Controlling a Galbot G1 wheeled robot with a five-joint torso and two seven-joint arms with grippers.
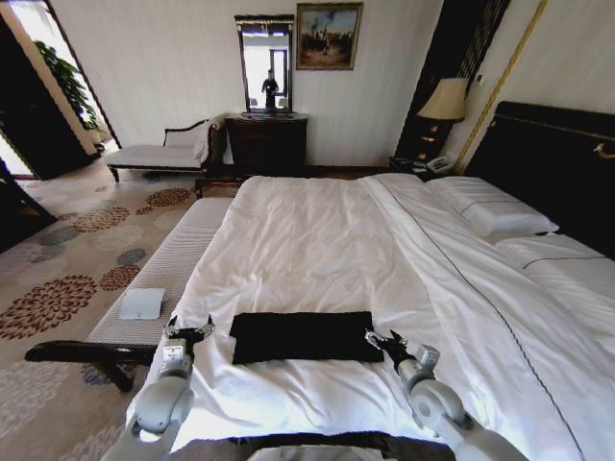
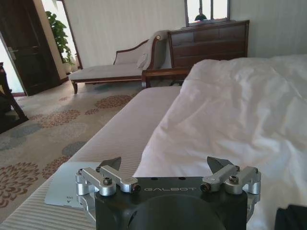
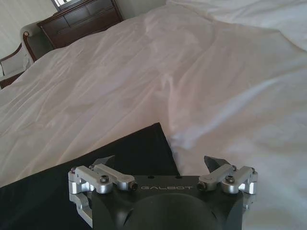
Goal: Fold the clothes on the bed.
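A: From your head camera, what lies between the arms?

B: The black T-shirt (image 1: 306, 336), folded into a flat rectangle on the white duvet (image 1: 317, 240) at the foot of the bed (image 1: 538, 154). Your left claw (image 1: 188, 329) hangs just off the shirt's left end, over the duvet's edge beside the pale bench (image 1: 168, 274). Your right claw (image 1: 380, 339) sits at the shirt's right end, its fingertips at the cloth's corner. Both stand spread, holding nothing.

A: And your left wrist camera?

B: The left claw (image 2: 165, 165) is wide, both dark fingertips (image 2: 111, 164) apart over empty air. Ahead of it the duvet (image 2: 230, 110) spills over the bench (image 2: 127, 127); a white card (image 2: 64, 189) lies on the bench just beside the claw. A dark scrap of the shirt (image 2: 292, 218) shows at the claw's far side.

A: Your right wrist camera?

B: The right claw (image 3: 160, 163) is wide and empty. The shirt (image 3: 86, 158) lies just under and ahead of it, mostly on the side of its one finger, its corner reaching between the fingertips. Beyond, the duvet (image 3: 192, 72) stretches away.
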